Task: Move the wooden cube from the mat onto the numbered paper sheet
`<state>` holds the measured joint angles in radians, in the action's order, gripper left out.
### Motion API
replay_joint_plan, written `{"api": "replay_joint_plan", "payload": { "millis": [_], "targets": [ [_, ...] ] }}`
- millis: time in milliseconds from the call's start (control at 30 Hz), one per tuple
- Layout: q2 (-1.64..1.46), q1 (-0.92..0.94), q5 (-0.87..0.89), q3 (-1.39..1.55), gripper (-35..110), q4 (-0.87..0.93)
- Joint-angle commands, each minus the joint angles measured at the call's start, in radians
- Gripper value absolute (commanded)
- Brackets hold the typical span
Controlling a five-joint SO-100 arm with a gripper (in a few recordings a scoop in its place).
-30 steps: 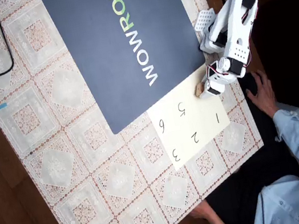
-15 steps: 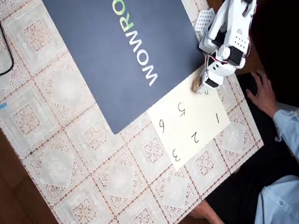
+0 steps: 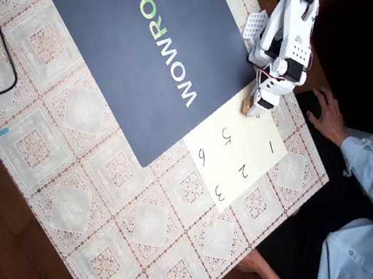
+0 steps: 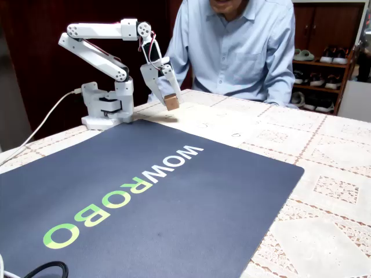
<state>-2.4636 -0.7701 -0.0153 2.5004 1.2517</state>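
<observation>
Surface: lace-patterned tablecloth (image 3: 75, 202) over the table.
Mat: the mat (image 3: 149, 52) lies at top centre in the overhead view, with "WOWROB" lettering.
Sheet: the numbered paper sheet (image 3: 235, 149) touches the mat's lower right edge.
Cube: the wooden cube (image 4: 171, 102) is clenched at the gripper tip, lifted clear of the surface, over the sheet's upper corner.
Gripper: the gripper (image 3: 250, 108) has its jaws closed on the cube.
Person: a hand (image 3: 325, 115) rests right of the sheet.
</observation>
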Motion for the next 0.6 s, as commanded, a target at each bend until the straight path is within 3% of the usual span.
{"api": "replay_joint_plan", "payload": {
  "millis": [0, 133, 167, 233, 300, 567],
  "targets": [
    [0.092, -0.074, 0.017, -0.017, 0, -0.035],
    [0.227, -0.095, 0.029, -0.103, 0, -0.048],
    [0.247, -0.098, 0.040, -0.121, 6, -0.032],
    [0.262, -0.100, 0.100, -0.143, 33, 0.011],
    [0.258, -0.100, 0.117, -0.144, 42, 0.018],
    [0.255, -0.104, 0.100, -0.144, 37, -0.006]
  ]
}}
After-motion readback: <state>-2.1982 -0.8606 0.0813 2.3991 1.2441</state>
